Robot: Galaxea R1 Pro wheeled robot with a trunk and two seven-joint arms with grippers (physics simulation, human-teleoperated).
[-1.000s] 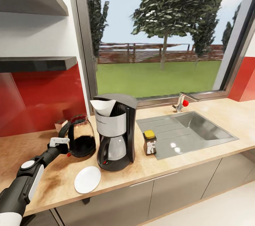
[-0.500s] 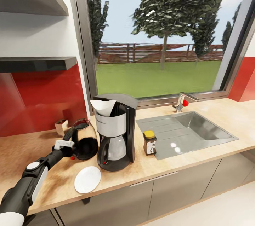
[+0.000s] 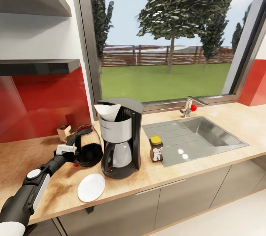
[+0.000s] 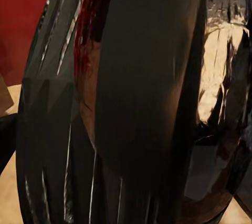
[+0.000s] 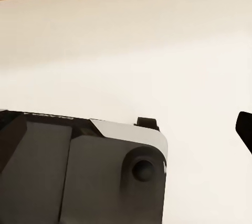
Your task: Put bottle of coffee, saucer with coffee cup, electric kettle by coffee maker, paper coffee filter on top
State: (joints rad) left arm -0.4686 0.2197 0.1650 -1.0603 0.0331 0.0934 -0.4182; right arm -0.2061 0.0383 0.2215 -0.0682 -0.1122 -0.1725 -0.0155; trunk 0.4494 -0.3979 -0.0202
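Note:
The black coffee maker (image 3: 120,140) stands on the kitchen countertop (image 3: 192,171) with the white paper coffee filter (image 3: 108,111) in its top. Just right of it stands the bottle of coffee (image 3: 156,149), and the white saucer (image 3: 91,187) lies in front of it. The dark glass electric kettle (image 3: 88,146) leans tilted against the coffee maker's left side. My left gripper (image 3: 72,153) is shut on its handle, and the kettle's dark handle (image 4: 142,92) looms close in the left wrist view. My right gripper's fingertip (image 5: 244,129) sits at the frame edge, open and holding nothing. The coffee cup is out of view.
Two dark kitchen shelves (image 3: 37,67) hang on the wall at the left. A steel sink (image 3: 195,138) with a tap (image 3: 189,106) fills the counter's right half. A small brown box (image 3: 63,131) sits behind the kettle. The right wrist view looks down at pale floor and the robot's base (image 5: 79,176).
My left gripper carried the kettle to the right, up against the coffee maker, and the kettle tipped over at an angle. Over the last half second almost nothing moved.

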